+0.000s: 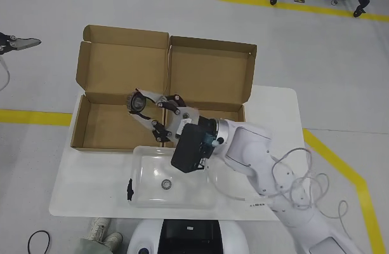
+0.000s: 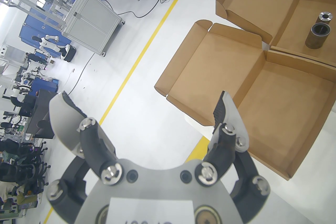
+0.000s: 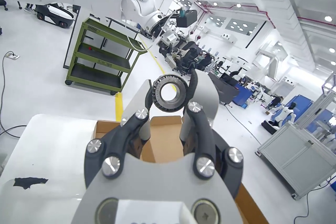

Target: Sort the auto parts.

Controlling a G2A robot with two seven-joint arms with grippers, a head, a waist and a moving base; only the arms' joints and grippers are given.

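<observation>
Nearest the robot, a clear plastic tray (image 1: 143, 155) sits on the white table (image 1: 276, 127), holding a small metal ring (image 1: 167, 184) with a black scrap (image 1: 129, 188) at its left wall; just beyond it, the right claw (image 1: 142, 105) is clenched on a roller bearing (image 3: 170, 92), gripping the ring by its outer sides; the bearing hangs above the left cardboard box (image 1: 112, 127), over its far edge where the lid folds up; beside it, touching, stands a second open cardboard box (image 1: 210, 79), with two upright metal cylinders (image 2: 319, 35) close together inside; farthest off, the left claw (image 2: 144, 104) is spread wide and grips nothing, held out over the grey floor (image 1: 42, 76), well apart from the table.
</observation>
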